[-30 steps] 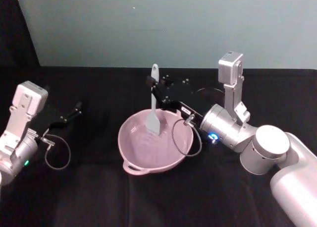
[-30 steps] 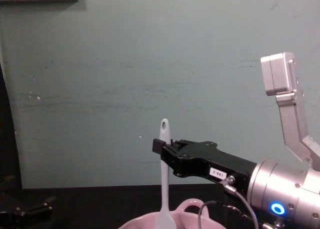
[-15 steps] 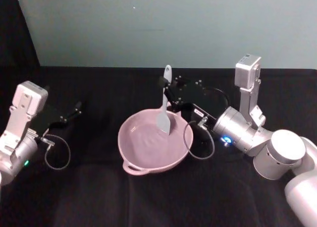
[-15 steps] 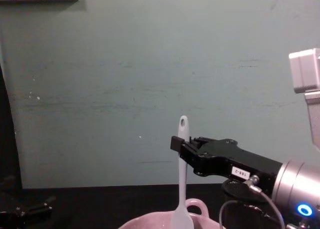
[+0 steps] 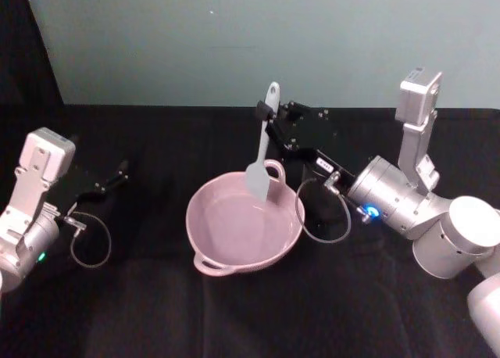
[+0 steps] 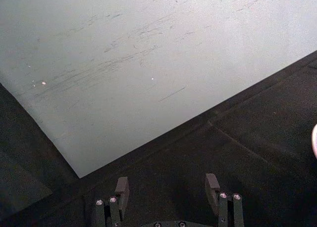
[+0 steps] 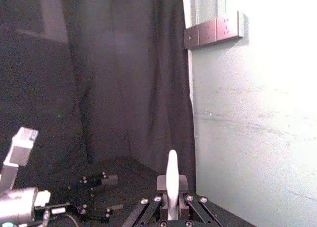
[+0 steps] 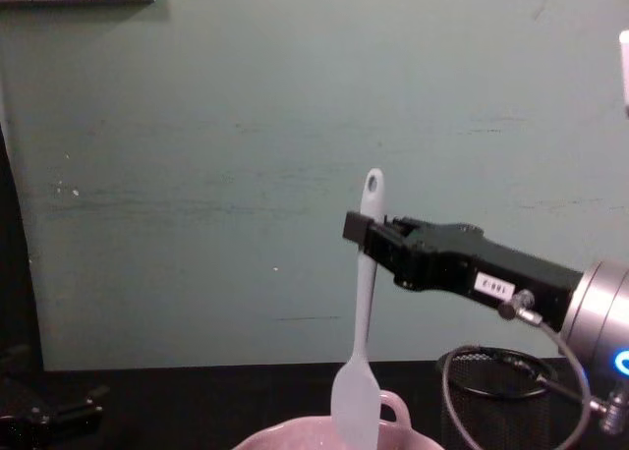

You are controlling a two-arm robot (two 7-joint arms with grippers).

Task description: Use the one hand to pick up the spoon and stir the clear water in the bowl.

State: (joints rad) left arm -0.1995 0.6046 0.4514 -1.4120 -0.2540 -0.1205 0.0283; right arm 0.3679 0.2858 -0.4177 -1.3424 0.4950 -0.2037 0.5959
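As right jaws clamp the spoon (image 8: 365, 303), blade over bowl (image 5: 226, 260)

A table (image 5: 234, 319) draped in black cloth runs back to a pale green wall and carries a pink bowl (image 5: 211, 209) near its middle, upright with a loop handle on its near rim, and a black mesh cup (image 8: 491, 401) just to the bowl's right.
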